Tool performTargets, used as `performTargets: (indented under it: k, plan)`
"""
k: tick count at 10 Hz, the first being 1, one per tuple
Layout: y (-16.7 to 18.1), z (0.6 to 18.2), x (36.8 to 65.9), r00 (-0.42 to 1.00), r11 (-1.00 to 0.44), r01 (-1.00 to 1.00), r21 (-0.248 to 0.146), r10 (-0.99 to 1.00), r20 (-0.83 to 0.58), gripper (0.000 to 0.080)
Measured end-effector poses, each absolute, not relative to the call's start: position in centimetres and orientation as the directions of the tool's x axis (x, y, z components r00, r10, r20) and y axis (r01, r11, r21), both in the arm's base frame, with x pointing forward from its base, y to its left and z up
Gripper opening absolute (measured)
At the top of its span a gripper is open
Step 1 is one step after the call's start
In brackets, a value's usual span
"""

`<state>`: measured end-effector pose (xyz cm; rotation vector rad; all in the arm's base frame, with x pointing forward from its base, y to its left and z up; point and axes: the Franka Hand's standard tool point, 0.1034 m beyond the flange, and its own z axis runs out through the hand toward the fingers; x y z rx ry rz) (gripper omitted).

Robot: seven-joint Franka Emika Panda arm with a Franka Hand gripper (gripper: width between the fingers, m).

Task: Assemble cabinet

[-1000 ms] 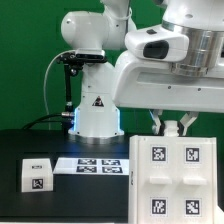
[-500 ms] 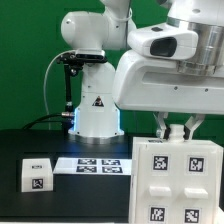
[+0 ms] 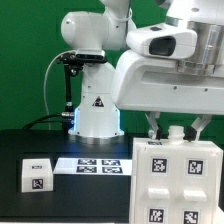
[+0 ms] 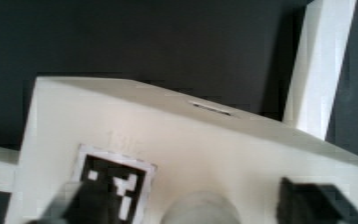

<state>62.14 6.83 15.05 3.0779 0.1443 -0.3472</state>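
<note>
The cabinet (image 3: 176, 186) is a large white box face with several black-and-white tags, at the exterior view's lower right. My gripper (image 3: 176, 128) hangs just over its far edge, with its fingers (image 3: 154, 126) spread wide on either side of a small white nub. In the wrist view the cabinet's white body (image 4: 194, 140) fills about the lower half of the frame, with one tag (image 4: 114, 182) on it. There my gripper (image 4: 190, 205) is open, and its dark fingertips (image 4: 318, 196) straddle the white nub without squeezing it.
A small white block with a tag (image 3: 38, 172) stands on the black table at the exterior view's left. The marker board (image 3: 95, 164) lies between it and the cabinet. The arm's white base (image 3: 98, 112) stands behind. A white strip (image 4: 318, 70) crosses the wrist view's dark background.
The cabinet sank a little lower in the exterior view. Then my fingers spread apart and let go of it.
</note>
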Motion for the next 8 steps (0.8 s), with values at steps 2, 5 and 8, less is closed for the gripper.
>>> performTargets:
  k: [2, 5, 8]
  plan:
    - [5.2, 17.0, 62.2, 0.971, -0.996, 0.093, 0.016, 0.087, -0.224, 0.0630]
    - [3.7, 17.7, 58.5, 0.974, -0.999, 0.048, -0.010, 0.049, -0.222, 0.0648]
    - [3.7, 17.6, 58.6, 0.974, -0.999, 0.048, -0.008, 0.049, -0.222, 0.0648]
